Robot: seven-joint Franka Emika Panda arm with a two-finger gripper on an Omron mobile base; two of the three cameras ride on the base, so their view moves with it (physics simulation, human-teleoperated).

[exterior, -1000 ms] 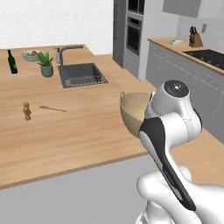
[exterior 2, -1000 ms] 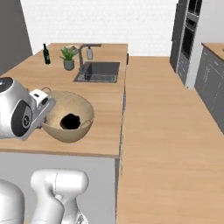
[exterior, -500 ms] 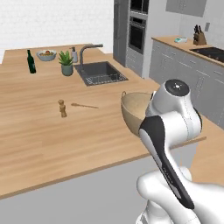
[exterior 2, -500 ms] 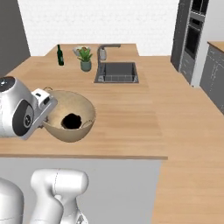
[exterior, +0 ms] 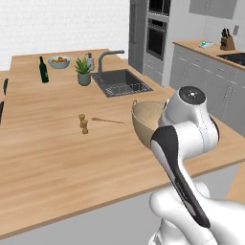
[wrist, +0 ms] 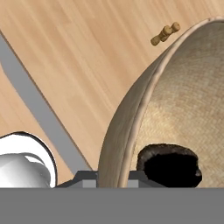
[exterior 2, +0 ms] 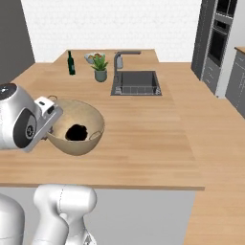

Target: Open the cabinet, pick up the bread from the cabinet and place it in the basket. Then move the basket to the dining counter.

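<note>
Base swung toward dining counter (exterior 2: 143, 143); claw (wrist: 112, 175) still clamped on basket (exterior 2: 76, 127) rim, bread (exterior 2: 76, 132) inside.

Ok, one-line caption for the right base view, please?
The hand grips the rim of the basket, bread inside, above the wood-plank dining counter.

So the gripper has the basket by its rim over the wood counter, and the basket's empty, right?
Not empty. The hand view shows the bread lying inside the basket, and the right base view shows it too. The rest holds: the gripper is shut on the basket's rim, over the dining counter.
</note>
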